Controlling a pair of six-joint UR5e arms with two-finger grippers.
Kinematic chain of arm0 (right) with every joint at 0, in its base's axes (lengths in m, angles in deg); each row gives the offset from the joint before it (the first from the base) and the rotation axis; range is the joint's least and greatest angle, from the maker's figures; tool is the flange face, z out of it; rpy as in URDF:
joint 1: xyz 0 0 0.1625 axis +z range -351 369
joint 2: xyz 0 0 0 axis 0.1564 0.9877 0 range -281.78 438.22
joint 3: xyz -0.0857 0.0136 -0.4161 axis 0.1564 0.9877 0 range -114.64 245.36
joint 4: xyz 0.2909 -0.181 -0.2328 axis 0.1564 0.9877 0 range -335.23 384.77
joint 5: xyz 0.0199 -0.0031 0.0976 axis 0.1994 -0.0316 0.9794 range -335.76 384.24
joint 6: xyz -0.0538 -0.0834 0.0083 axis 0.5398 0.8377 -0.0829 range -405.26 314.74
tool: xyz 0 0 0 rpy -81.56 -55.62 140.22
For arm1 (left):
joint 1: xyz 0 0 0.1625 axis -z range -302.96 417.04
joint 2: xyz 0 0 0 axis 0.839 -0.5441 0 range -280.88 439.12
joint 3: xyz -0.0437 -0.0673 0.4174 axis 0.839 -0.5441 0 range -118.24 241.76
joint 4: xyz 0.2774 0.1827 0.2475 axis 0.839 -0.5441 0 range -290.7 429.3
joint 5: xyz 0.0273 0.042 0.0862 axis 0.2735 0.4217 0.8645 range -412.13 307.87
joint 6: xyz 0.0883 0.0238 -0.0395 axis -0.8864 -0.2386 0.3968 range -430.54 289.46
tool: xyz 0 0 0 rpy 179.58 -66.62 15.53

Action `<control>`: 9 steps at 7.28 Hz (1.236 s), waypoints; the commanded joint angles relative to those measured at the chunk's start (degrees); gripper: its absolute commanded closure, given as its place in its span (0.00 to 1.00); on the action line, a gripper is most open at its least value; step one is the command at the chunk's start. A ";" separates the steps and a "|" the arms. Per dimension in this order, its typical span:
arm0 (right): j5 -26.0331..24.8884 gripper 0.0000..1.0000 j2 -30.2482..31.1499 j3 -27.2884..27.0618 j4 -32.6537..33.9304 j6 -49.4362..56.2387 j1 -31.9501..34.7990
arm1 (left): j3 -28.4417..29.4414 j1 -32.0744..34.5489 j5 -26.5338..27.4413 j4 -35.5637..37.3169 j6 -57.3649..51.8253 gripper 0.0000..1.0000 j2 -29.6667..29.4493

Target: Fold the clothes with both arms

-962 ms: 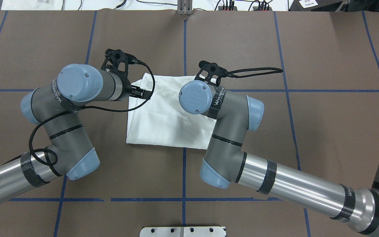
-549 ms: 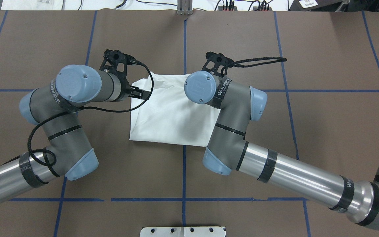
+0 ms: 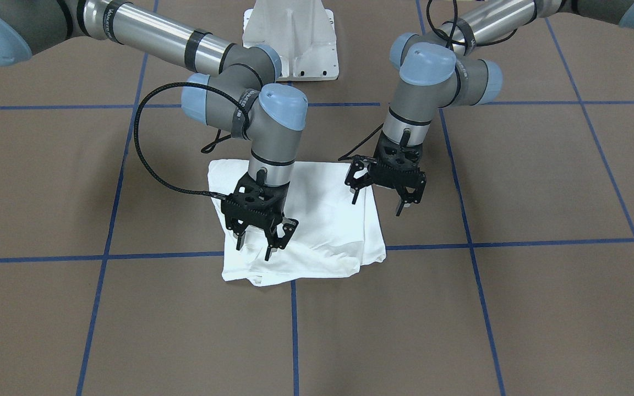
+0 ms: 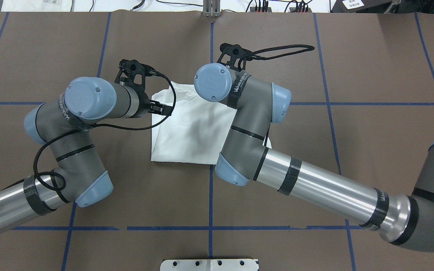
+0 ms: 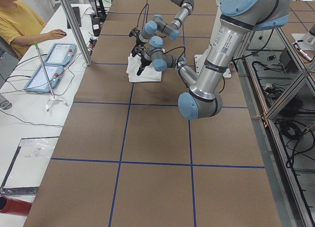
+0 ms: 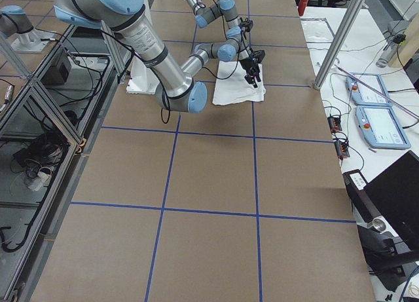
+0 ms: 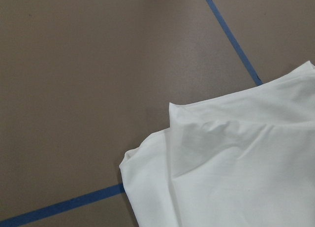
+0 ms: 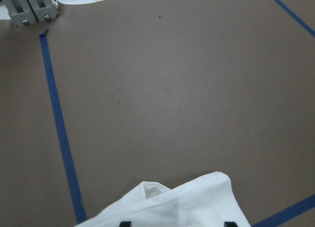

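The white shirt [image 3: 322, 231] lies folded into a rough rectangle on the brown table; no printed text shows. From overhead the shirt [image 4: 187, 131] sits between both arms. My left gripper [image 3: 377, 204] hangs open just above the shirt's edge on the robot's left side, holding nothing. Over the shirt's far corner, my right gripper [image 3: 262, 245] is also open and empty. The right wrist view shows two fingertips [image 8: 124, 223] spread above the shirt's corner [image 8: 182, 202]. Only the shirt's layered corner [image 7: 236, 163] shows in the left wrist view. From overhead the right gripper is hidden under its wrist.
Blue tape lines [image 4: 210, 195] grid the brown table cover. The white pedestal base [image 3: 292, 38] stands behind the arms. A seated person [image 5: 19, 25] and control tablets [image 5: 49, 67] are at the operators' side. A looping black cable [image 3: 146, 148] hangs by the right arm.
My right arm's wrist has swung toward the table's far side and to the left over the shirt. The shirt's near-left corner has shifted slightly right. The left arm has barely moved.
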 commanded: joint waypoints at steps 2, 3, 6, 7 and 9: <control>13.85 0.00 7.40 -11.33 -0.10 13.01 6.88 | 9.75 0.69 0.31 -9.33 7.38 0.04 -3.50; 16.92 0.00 11.09 -15.12 -0.19 16.80 8.46 | 13.18 0.78 0.32 -11.97 11.23 0.17 -5.44; 17.04 0.00 13.86 -17.97 -0.19 17.19 8.48 | 22.68 0.78 0.49 -18.76 15.30 0.35 -9.92; 17.04 0.00 13.86 -17.97 -0.19 17.10 8.39 | 22.80 0.78 0.49 -19.02 15.48 0.43 -10.03; 16.95 0.00 13.77 -17.97 -0.19 17.10 8.39 | 22.54 1.22 0.40 -19.73 15.23 1.00 -9.94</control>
